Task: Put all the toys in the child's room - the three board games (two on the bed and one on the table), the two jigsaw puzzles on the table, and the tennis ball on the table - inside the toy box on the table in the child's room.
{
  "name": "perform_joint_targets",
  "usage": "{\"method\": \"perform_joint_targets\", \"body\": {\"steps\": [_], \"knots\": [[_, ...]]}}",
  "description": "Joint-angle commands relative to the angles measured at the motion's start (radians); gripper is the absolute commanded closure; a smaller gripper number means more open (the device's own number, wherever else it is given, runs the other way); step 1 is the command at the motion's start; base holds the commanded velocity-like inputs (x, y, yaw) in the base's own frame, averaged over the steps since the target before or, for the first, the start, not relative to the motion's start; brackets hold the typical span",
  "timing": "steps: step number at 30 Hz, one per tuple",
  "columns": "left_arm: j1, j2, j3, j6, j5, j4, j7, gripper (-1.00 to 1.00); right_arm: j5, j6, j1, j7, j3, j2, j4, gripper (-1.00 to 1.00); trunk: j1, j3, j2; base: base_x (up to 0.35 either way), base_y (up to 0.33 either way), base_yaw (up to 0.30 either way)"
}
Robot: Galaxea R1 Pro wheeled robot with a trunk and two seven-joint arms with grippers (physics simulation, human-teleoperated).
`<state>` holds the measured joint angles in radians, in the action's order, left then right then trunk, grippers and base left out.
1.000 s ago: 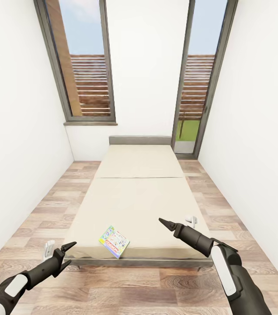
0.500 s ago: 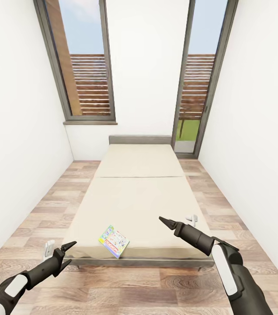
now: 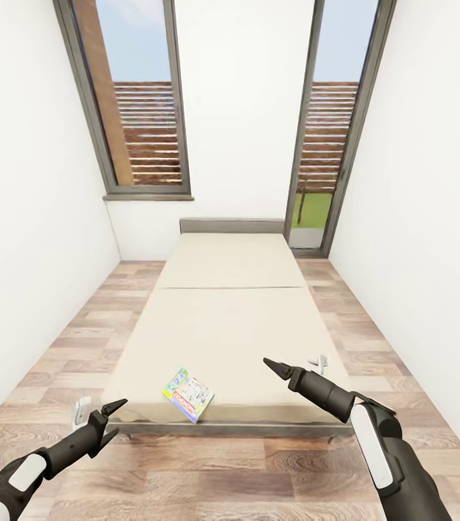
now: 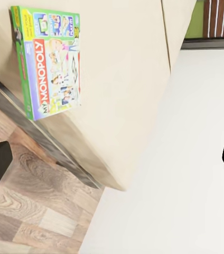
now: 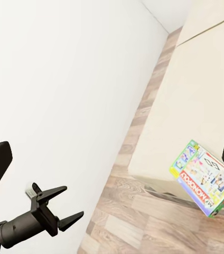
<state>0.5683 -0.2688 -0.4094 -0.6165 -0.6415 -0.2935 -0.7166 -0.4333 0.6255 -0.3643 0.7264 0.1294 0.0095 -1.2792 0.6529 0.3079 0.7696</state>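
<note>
Head view looks down a narrow room with white walls and a wood-plank floor point(image 3: 208, 470), where the bed point(image 3: 223, 325) stands lengthwise, its grey headboard point(image 3: 231, 226) against the far wall between two tall windows with brown slatted shutters point(image 3: 150, 134). One board game point(image 3: 188, 394) lies flat on the cream mattress, close to the near edge and a little turned. It is a thin box with a green border, a red "MONOPOLY" logo band and small coloured drawings on a pale cover (the left wrist view shows the print most clearly, point(image 4: 48, 61)). Nothing else lies on the mattress, which has two sections.

The left gripper point(image 3: 111, 420) hangs over the floor before the bed's near left corner, its two dark fingers spread apart and empty. The right gripper point(image 3: 272, 365) is raised above the near right part of the mattress; its fingers are spread wide apart, with nothing between them.
</note>
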Motion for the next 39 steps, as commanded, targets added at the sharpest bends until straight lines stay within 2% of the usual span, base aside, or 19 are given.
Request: {"method": "perform_joint_targets", "body": {"steps": [1, 19, 39], "knots": [[0.001, 0.0, -0.003, -0.006, -0.003, 0.001, -0.001, -1.0, -0.004, 0.007, 0.0, 0.002, 0.002, 0.001, 0.0, -1.0, 0.004, 0.006, 0.008, 0.0, 0.0, 0.0], [0.001, -0.003, -0.003, -0.006, -0.002, 0.001, -0.014, -1.0, -0.003, 0.001, 0.001, 0.002, 0.001, 0.001, -0.001, -1.0, 0.073, 0.089, 0.134, 0.0, 0.0, 0.0], [0.001, 0.0, -0.003, -0.005, -0.001, 0.001, -0.02, -1.0, -0.004, -0.002, 0.001, 0.0, 0.002, 0.002, 0.001, -1.0, 0.15, 0.155, 0.274, 0.0, 0.0, 0.0]]}}
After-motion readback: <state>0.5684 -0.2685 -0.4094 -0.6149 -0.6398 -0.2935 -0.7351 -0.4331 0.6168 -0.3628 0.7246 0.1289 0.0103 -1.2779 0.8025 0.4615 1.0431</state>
